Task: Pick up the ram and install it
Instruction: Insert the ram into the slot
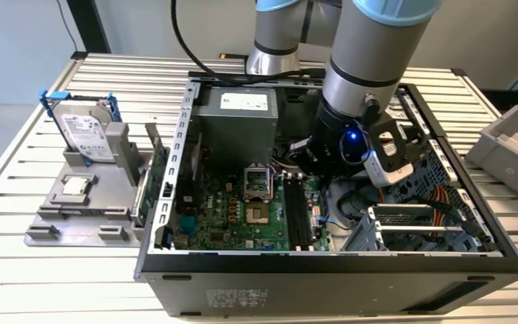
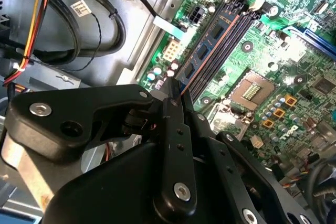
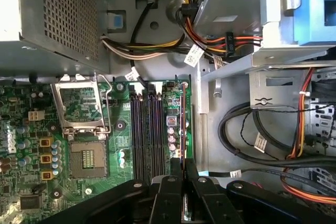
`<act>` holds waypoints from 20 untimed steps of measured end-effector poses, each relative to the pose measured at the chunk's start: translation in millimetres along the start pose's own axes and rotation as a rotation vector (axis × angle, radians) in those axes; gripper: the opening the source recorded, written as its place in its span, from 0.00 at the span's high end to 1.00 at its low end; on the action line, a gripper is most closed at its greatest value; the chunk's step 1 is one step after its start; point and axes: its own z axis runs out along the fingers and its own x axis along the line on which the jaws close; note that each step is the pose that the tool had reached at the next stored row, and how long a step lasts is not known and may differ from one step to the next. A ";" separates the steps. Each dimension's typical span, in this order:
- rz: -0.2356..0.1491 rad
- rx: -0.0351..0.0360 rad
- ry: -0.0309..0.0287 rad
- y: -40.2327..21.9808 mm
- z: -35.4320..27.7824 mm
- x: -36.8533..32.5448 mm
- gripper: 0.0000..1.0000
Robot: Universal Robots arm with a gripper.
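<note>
Gripper (image 2: 176, 94) fingers clamped on the ram (image 2: 210, 43), which is held on edge in the air beside the black slots, inside the open computer case (image 1: 331, 266)

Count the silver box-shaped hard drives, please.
1: the silver hard drive in a blue bracket stands outside the black computer case, at the exterior view's left. Others may hide inside.

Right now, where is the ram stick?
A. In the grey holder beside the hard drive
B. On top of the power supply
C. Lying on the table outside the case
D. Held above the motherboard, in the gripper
D: in the second wrist view the ram stick is held on edge above the motherboard, with the gripper at its end.
</note>
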 end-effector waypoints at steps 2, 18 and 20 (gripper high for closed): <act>0.000 0.0004 0.0001 -0.1 1.6 0.7 1.00; -0.005 0.0361 -0.0022 -1.4 24.6 7.6 1.00; -0.006 0.0396 -0.0024 -1.5 25.5 8.4 1.00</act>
